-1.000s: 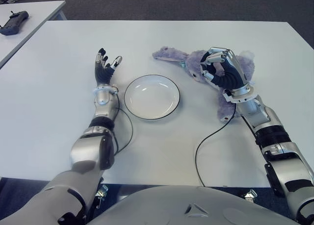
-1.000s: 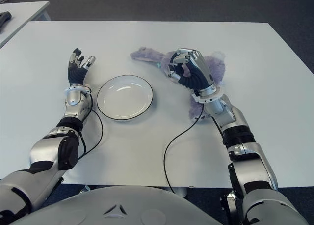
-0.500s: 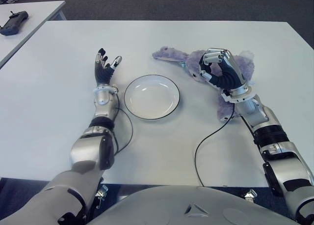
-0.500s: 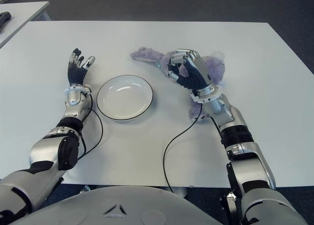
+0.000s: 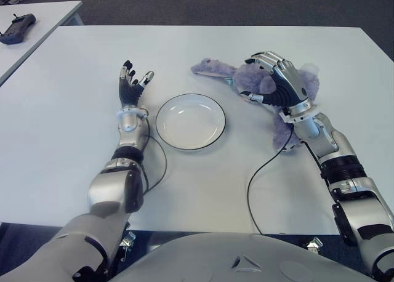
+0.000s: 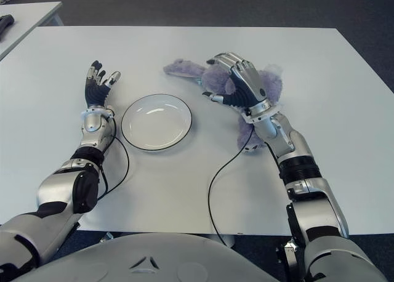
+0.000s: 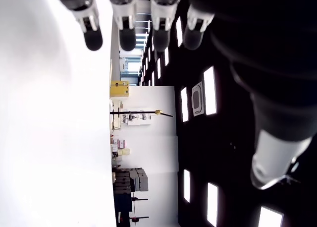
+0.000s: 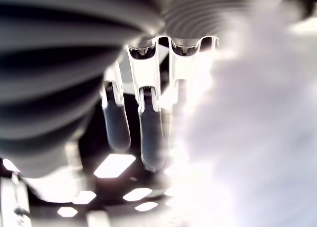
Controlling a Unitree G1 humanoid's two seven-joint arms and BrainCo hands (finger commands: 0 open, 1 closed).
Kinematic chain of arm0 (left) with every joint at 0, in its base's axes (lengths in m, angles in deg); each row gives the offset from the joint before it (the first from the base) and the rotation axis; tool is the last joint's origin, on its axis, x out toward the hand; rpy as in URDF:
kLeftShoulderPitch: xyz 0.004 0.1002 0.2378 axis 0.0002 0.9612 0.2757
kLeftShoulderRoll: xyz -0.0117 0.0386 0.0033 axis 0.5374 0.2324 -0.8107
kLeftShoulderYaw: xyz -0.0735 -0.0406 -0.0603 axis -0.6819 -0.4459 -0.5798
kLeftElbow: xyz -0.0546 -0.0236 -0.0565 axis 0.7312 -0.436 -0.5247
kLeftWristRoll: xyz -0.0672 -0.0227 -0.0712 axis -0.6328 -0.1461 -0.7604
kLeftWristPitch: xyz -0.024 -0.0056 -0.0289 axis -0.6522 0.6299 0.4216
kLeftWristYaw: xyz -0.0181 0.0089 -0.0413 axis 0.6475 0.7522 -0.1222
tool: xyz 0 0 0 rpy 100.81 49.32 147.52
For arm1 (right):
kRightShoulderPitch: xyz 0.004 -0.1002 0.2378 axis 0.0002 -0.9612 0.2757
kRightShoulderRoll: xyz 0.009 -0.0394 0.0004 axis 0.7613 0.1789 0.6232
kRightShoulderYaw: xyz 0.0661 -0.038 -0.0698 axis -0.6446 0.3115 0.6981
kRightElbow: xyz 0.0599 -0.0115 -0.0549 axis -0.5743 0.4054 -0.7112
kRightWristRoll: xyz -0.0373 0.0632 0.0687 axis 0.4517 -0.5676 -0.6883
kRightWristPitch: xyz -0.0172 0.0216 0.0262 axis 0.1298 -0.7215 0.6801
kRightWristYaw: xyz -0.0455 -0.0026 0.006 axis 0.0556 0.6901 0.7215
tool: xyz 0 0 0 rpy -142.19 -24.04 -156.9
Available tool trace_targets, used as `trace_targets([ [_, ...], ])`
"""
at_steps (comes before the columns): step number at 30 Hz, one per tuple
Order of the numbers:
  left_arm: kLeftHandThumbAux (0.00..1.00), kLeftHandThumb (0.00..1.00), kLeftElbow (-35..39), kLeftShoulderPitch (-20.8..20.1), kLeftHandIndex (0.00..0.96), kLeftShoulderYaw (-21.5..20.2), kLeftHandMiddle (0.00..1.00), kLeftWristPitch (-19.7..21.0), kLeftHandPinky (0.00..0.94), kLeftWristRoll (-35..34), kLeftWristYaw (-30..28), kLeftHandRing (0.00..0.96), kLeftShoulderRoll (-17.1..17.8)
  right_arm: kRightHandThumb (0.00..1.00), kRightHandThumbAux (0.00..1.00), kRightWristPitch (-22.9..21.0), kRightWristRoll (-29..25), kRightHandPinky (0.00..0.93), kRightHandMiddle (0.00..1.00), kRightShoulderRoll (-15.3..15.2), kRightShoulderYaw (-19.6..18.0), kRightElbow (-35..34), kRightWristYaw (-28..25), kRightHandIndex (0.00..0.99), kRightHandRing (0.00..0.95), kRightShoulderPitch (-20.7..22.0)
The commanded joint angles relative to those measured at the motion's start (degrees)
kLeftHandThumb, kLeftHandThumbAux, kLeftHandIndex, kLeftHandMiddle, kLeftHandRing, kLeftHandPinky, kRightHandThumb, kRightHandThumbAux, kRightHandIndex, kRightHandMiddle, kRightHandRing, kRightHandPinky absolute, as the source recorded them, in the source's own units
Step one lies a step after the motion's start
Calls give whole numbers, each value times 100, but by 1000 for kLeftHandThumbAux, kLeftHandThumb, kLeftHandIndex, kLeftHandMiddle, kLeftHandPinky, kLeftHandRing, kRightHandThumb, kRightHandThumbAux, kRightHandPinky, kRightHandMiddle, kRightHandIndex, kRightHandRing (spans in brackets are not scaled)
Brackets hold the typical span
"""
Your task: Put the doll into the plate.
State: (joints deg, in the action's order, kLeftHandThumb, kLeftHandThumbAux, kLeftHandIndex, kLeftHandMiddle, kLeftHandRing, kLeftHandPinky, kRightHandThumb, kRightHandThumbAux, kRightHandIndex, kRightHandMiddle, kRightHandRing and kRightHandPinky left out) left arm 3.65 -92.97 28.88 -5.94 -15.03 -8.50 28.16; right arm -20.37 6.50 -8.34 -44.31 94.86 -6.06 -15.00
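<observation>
The purple plush doll [image 5: 215, 68] lies on the white table [image 5: 74, 128], to the right of the plate and apart from it. The white plate [image 5: 191, 122] with a dark rim holds nothing. My right hand [image 5: 265, 79] is over the doll's body, fingers stretched across its top and thumb out toward the plate side. In the right wrist view the straight fingers [image 8: 148, 138] show beside the pale plush [image 8: 247, 138]. The doll's leg [image 5: 282, 134] sticks out under my wrist. My left hand [image 5: 131, 85] stands open, fingers up, just left of the plate.
A black cable [image 5: 251, 177] runs from my right wrist across the table toward its near edge. Another cable [image 5: 161, 165] loops beside my left forearm. A dark controller [image 5: 15, 28] lies on a separate table at the far left.
My right hand's fingers have uncurled from a fist-like curl and now spread over the doll. The hand has shifted slightly away from me. The left hand and plate are unmoved.
</observation>
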Motion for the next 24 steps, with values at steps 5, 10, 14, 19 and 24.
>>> trace_targets([
  [5, 678, 8, -960, 1279, 0, 42, 23, 429, 35, 14, -140, 19, -430, 204, 470, -629, 418, 1, 35, -5, 164, 690, 37, 19, 13, 675],
  [10, 673, 5, -973, 1341, 0, 111, 22, 466, 29, 86, -126, 17, -416, 217, 440, -629, 652, 0, 0, -61, 380, 1697, 279, 0, 0, 1235],
  [14, 673, 1, -974, 1346, 0, 140, 22, 478, 25, 111, -103, 16, -406, 214, 424, -611, 742, 0, 0, -88, 492, 2017, 394, 0, 0, 1409],
  [19, 673, 2, -946, 1375, 0, 156, 20, 418, 16, 131, -101, 10, -336, 224, 387, -839, 855, 0, 0, -238, 648, 2109, 166, 0, 0, 1500],
  [24, 681, 17, -922, 1360, 0, 161, 18, 319, 15, 143, -128, 8, -245, 224, 356, -1116, 972, 0, 0, -333, 778, 2148, 6, 0, 0, 1565],
])
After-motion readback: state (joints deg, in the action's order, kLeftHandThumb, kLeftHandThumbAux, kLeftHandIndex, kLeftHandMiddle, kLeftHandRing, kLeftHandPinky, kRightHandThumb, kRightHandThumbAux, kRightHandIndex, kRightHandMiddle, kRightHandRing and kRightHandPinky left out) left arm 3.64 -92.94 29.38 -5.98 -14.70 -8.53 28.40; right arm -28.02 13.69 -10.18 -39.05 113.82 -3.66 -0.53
